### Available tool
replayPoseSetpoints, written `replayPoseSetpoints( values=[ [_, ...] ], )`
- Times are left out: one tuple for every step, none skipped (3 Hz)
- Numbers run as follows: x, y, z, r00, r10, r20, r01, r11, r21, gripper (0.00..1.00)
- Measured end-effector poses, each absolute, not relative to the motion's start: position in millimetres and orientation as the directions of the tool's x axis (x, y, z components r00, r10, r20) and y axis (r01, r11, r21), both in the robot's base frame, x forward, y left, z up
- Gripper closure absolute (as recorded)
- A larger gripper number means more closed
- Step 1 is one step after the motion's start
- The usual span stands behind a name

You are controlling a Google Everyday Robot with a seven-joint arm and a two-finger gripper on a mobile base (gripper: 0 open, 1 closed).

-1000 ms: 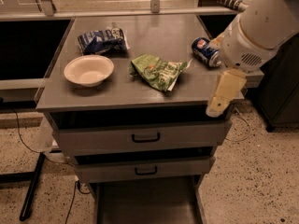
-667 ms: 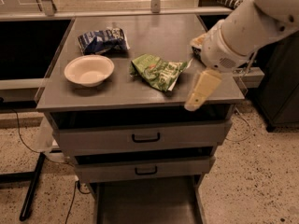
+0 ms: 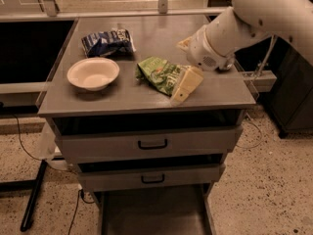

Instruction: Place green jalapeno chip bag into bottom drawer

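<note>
The green jalapeno chip bag (image 3: 159,75) lies on the grey cabinet top (image 3: 122,94), right of centre. My gripper (image 3: 185,65) comes in from the right on the white arm and is open just at the bag's right end. One cream finger (image 3: 186,84) is at the bag's near right edge and the other shows behind it. The bottom drawer (image 3: 151,214) is pulled out at the foot of the cabinet, and its visible grey floor is bare.
A white bowl (image 3: 93,73) sits at the left of the top, with a blue-and-white snack bag (image 3: 106,40) behind it. Two shallower drawers with black handles (image 3: 152,144) are above the bottom drawer. A dark cabinet (image 3: 293,97) stands to the right.
My gripper has moved left and toward the bag, from the cabinet's right edge to the bag's right end. The arm now hides the can that showed at the back right.
</note>
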State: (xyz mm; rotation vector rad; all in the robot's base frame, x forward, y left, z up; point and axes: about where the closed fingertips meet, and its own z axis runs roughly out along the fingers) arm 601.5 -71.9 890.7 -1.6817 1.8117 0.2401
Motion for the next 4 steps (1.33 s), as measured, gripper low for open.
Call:
replayPoseSetpoints(
  values=[
    [629, -60, 869, -0.001, -0.825, -0.565, -0.964, 0.151, -0.218, 0.0],
    [647, -56, 853, -0.028, -0.827, -0.562, -0.974, 0.148, -0.169, 0.0],
    [649, -56, 853, -0.028, -0.827, -0.562, -0.975, 0.147, -0.167, 0.19],
    [649, -56, 853, -0.028, -0.827, -0.562, -0.975, 0.147, -0.167, 0.42]
  ],
)
